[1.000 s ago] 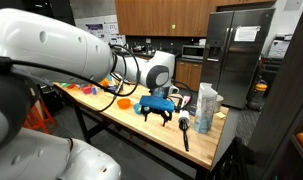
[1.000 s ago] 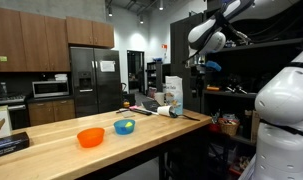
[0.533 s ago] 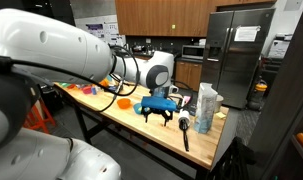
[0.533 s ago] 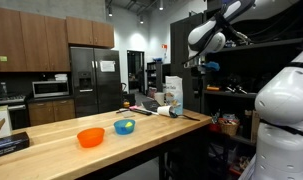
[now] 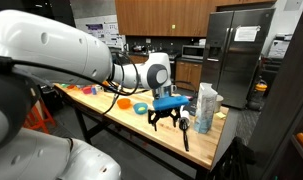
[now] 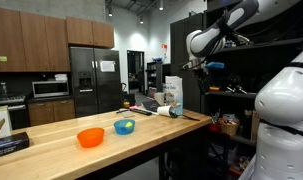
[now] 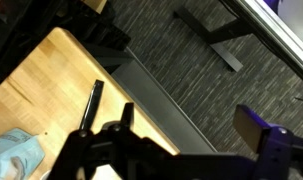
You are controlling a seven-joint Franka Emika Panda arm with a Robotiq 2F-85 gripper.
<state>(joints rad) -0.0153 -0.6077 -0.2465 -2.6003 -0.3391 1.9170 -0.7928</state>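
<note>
Table: a long wooden top (image 5: pixel 103 122) runs from middle left down to lower right in an exterior view. Its near long edge is bare, and its short end lies at lower right.
Orange bowl: sits left of centre (image 5: pixel 123 102), set back from the near edge. In an exterior view it is at lower left (image 6: pixel 90 137), with bare wood all round.
Blue bowl: just right of the orange one (image 5: pixel 140 108), apart from it, with the arm's blue-trimmed wrist close on its right.
Gripper: at centre frame (image 5: pixel 167 118), above the end stretch of the table and touching nothing. In the wrist view its fingers (image 7: pixel 121 118) stand wide apart, with only wood edge and floor between them, and nothing is held.
Utensil: black, with a slim handle and a wide, rounded head, lying flat on the wood, just right of and below the gripper, near the table's short end. In the wrist view it is left of centre (image 7: pixel 91 105), slanted and close to the table edge, with nothing touching it.
White container: upright (image 5: pixel 204 100), right of the gripper and near the table's end, so the room on that side is narrow.
Carpet: grey floor (image 7: pixel 221 90) fills the right of the wrist view beyond the table edge.
Fridge: dark steel, upper right (image 5: pixel 236 55), well apart from the table.
</note>
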